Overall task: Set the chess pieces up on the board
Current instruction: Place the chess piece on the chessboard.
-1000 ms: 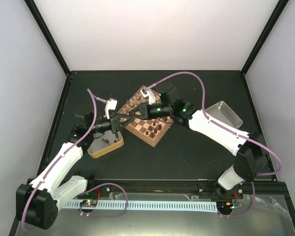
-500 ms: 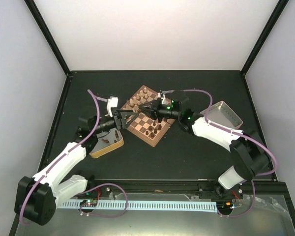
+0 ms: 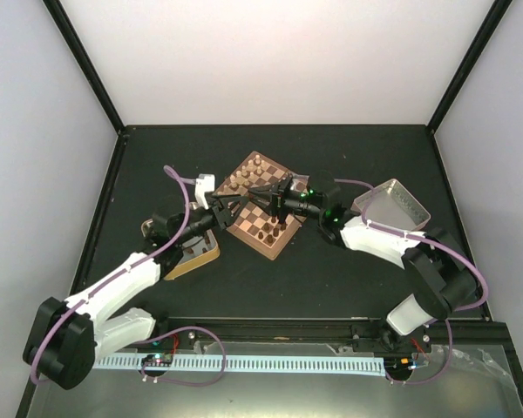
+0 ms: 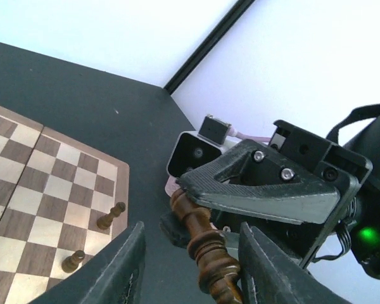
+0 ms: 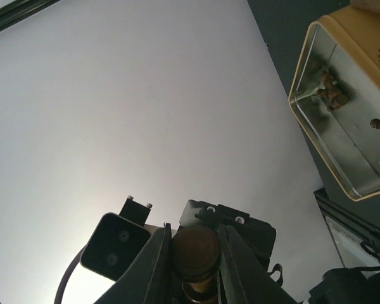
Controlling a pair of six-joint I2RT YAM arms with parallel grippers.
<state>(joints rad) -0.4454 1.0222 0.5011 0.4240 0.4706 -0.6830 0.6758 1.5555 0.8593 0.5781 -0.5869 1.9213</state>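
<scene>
Right wrist only: dark chessmen (image 5: pixel 331 94) inside tin (image 5: pixel 310 69)

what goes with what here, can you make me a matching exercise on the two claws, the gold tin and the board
1 left claw
2 right claw
3 gold tin
4 board

a holds loose dark pieces
b shut on the dark chess piece
c open, either side of that piece
d checkered, beneath both claws

pairs: 1-c, 2-b, 3-a, 4-d
</scene>
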